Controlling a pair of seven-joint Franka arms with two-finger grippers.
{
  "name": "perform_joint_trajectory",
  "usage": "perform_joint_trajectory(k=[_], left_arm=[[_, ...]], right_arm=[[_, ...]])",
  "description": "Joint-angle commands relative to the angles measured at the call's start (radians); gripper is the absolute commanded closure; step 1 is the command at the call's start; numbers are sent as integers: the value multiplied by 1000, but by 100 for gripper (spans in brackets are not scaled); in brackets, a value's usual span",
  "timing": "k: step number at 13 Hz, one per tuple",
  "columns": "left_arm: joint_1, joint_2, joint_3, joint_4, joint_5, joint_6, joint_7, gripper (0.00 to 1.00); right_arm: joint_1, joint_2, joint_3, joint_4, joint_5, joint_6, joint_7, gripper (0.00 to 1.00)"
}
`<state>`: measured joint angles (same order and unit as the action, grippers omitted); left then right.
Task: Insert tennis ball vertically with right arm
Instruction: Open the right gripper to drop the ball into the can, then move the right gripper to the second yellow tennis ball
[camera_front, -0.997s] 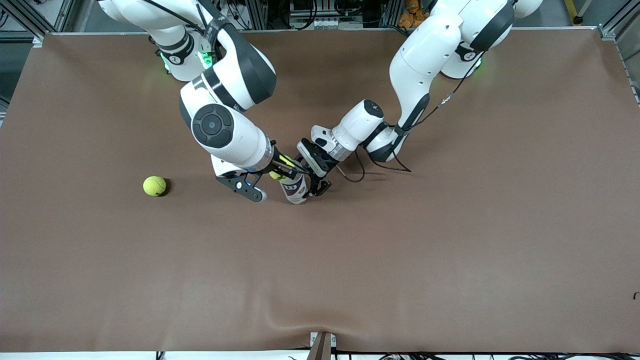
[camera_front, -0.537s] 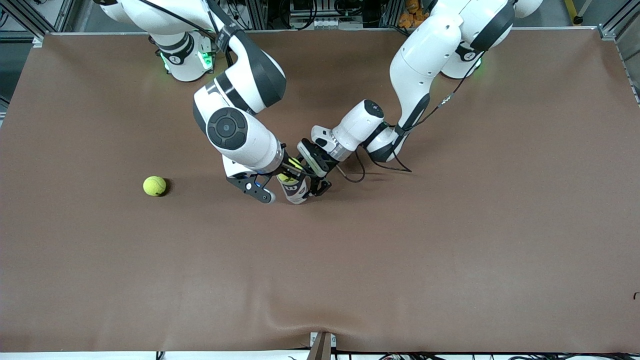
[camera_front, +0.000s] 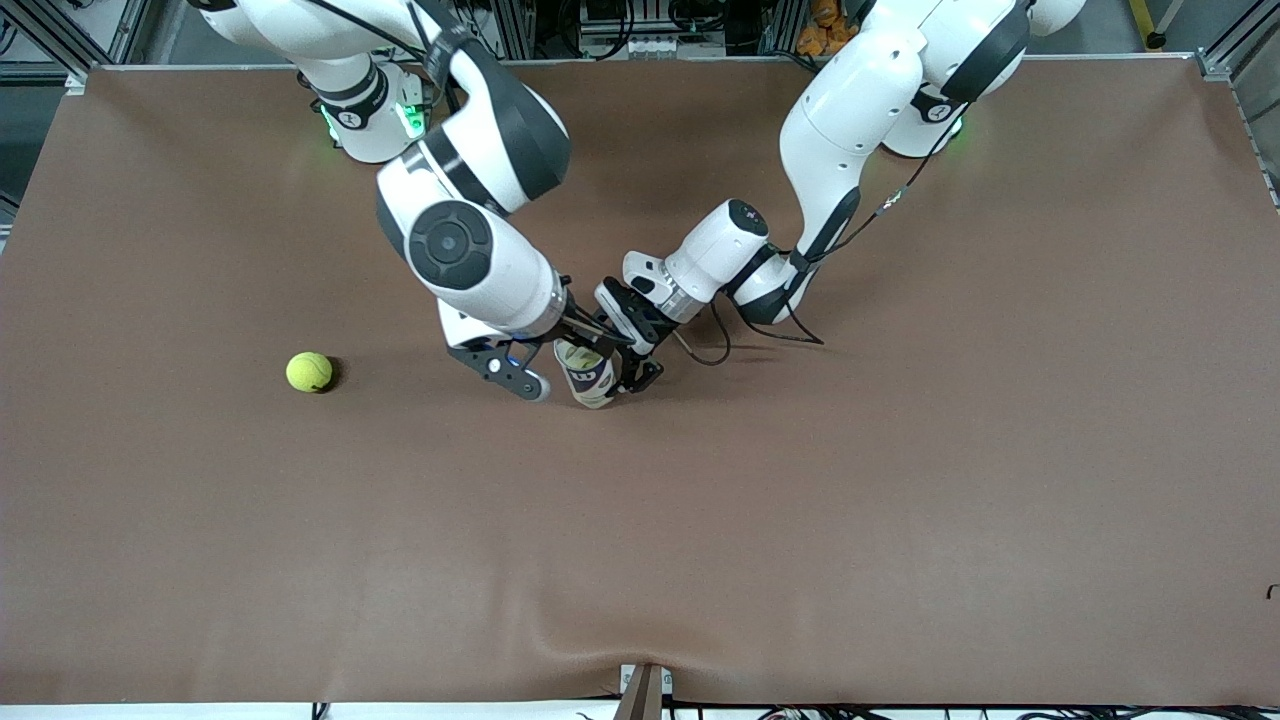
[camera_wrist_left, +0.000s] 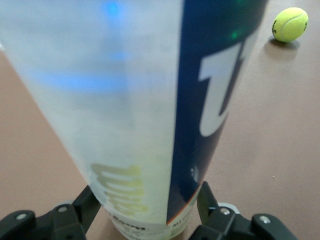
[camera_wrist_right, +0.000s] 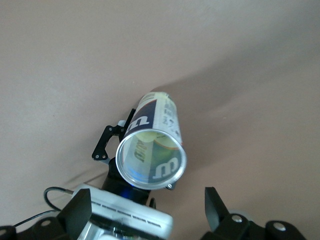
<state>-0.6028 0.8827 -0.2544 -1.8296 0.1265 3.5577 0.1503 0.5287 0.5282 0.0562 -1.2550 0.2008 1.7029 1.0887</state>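
Observation:
A clear tennis-ball can with a dark blue label stands upright on the brown table. My left gripper is shut on its lower part, one finger on each side of the can. My right gripper hangs open just above the can's mouth with nothing between its fingers. In the right wrist view I look down into the open can, and a yellow-green shape shows inside it. A loose tennis ball lies on the table toward the right arm's end, and it also shows in the left wrist view.
The brown table cover has a raised wrinkle near its front edge. A black cable loops from the left wrist down onto the table beside the can.
My right gripper carried a tennis ball over the can's mouth and opened. The ball no longer shows between its fingers. The left arm and the can stayed put.

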Motion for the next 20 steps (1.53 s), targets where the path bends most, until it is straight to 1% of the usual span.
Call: perform_joint_trajectory(k=[1, 3, 4, 5, 6, 8, 10, 11, 13, 14, 16, 18, 20], left_arm=[[6, -33, 6, -30, -4, 0, 5, 17], [6, -33, 6, -30, -4, 0, 5, 17], [6, -33, 6, -30, -4, 0, 5, 17], [6, -33, 6, -30, -4, 0, 5, 17], [6, -33, 6, -30, -4, 0, 5, 17], [6, -33, 6, -30, -4, 0, 5, 17], [6, -33, 6, -28, -4, 0, 5, 17], [6, -33, 6, -28, -4, 0, 5, 17], [6, -33, 6, -28, -4, 0, 5, 17], [8, -33, 6, -28, -4, 0, 5, 17], [9, -33, 6, -28, -4, -2, 5, 17], [11, -33, 6, -28, -4, 0, 5, 17], [11, -33, 6, -28, -4, 0, 5, 17]], right_arm=[[-117, 1, 2, 68, 2, -83, -105, 0], [-197, 0, -1, 57, -9, -83, -237, 0], [-229, 1, -2, 42, -53, -83, -277, 0], [-260, 3, -2, 14, -119, -78, -343, 0], [-303, 7, -2, -7, -142, -74, -433, 0], [-402, 0, -2, -96, -147, -39, -620, 0], [-493, 0, -4, -167, -156, -32, -761, 0], [-540, -2, -2, -216, -175, -8, -812, 0], [-605, -45, -2, -341, -190, 75, -936, 0], [-625, -57, -4, -393, -192, 105, -967, 0], [-628, -57, -4, -458, -243, 176, -971, 0], [-628, -59, -4, -532, -250, 239, -971, 0], [-631, -66, -2, -587, -250, 265, -971, 0]])
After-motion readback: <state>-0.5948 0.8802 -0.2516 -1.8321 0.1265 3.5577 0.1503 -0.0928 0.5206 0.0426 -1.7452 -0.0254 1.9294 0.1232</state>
